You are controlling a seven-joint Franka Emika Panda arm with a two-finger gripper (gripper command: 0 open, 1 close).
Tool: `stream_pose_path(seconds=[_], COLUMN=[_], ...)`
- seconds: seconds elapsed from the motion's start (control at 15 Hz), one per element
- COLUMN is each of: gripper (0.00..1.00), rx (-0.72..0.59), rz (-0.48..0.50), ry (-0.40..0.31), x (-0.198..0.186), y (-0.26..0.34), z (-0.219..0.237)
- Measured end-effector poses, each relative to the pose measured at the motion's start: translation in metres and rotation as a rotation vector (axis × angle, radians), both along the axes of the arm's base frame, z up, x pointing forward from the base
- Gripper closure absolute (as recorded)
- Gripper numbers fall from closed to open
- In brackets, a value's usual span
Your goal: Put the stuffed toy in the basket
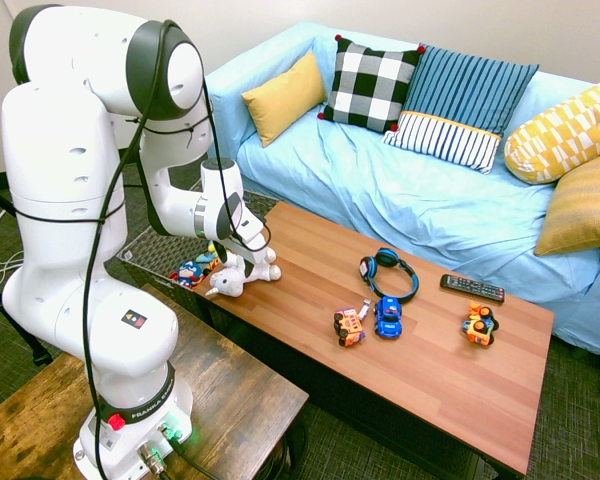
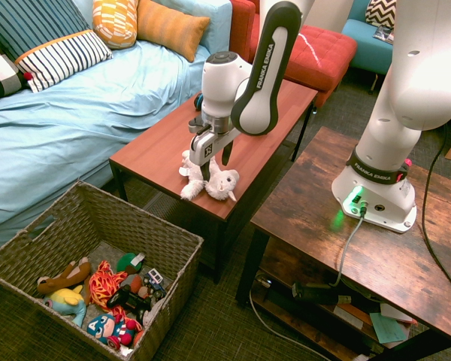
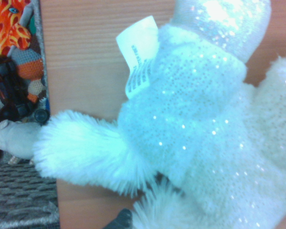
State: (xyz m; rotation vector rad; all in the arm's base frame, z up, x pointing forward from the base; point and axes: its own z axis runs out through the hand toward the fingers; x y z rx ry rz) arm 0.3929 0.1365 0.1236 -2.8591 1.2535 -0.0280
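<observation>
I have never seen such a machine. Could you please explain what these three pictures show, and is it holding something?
It is one white robot arm whose tool has two fingers. Two pictures come from room cameras on opposite sides; the third comes from a camera on the wrist, looking down closely. The tool points down, open, just above the stuffed toy, which lies near the edge of the wooden table. Nothing is held yet. On the table are also toy cars, headphones and a remote control. The basket stands on the floor beside the table, with other toys inside.
</observation>
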Motion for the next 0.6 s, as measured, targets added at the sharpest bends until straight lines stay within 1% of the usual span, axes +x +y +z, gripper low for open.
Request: stream_pose_path(seconds=[0.07, 0.13, 0.33, 0.6], gripper=[0.00, 1.00, 1.00, 1.00], rx=[0.000, -0.003, 0.003, 0.011], rz=[-0.015, -0.030, -0.049, -0.061], ry=[-0.001, -0.004, -0.002, 0.013], x=[0.004, 0.008, 0.016, 0.017], y=[0.000, -0.002, -0.006, -0.008], z=[-0.009, -0.017, -0.032, -0.040])
